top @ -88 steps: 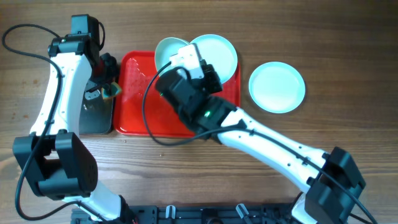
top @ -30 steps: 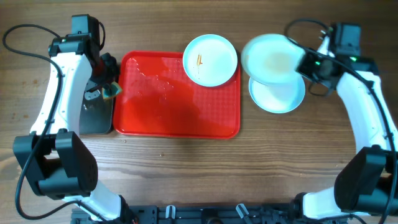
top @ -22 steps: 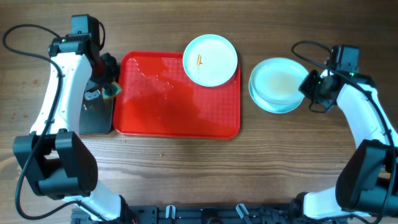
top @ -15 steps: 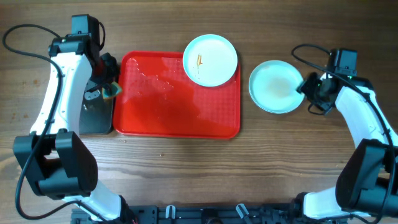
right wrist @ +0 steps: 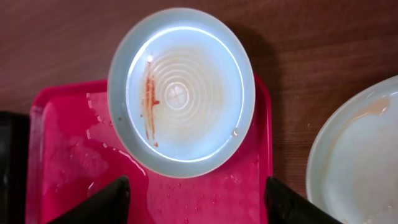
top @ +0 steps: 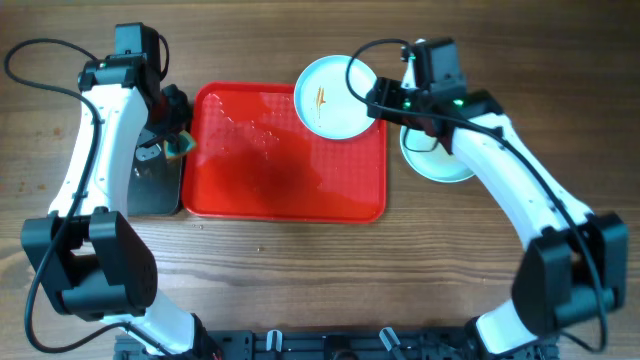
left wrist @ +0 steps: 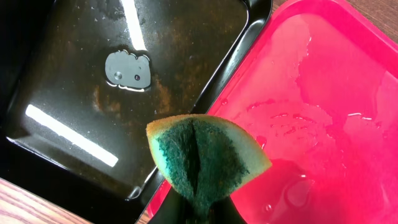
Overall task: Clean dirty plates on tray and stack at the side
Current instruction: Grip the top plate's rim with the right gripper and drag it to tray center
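A pale plate (top: 338, 95) with an orange-brown smear lies on the far right corner of the red tray (top: 270, 170), overhanging its rim. In the right wrist view this plate (right wrist: 180, 93) sits just ahead of my right gripper (right wrist: 199, 205), which is open and empty above the tray (right wrist: 155, 186). In the overhead view the right gripper (top: 380, 100) hovers at the plate's right edge. Two stacked plates (top: 430, 165) rest on the table right of the tray, partly under my right arm. My left gripper (left wrist: 199, 211) is shut on a green and yellow sponge (left wrist: 205, 158).
A black tray (top: 150, 185) holding dirty water lies against the red tray's left side, and the sponge (top: 182, 147) hangs over the edge between them. The red tray (left wrist: 323, 93) is wet with droplets. Wooden table surrounds everything.
My right gripper set its plate on the plate at the right, opened, and swung left over to the smeared plate on the tray. The left arm has not moved.
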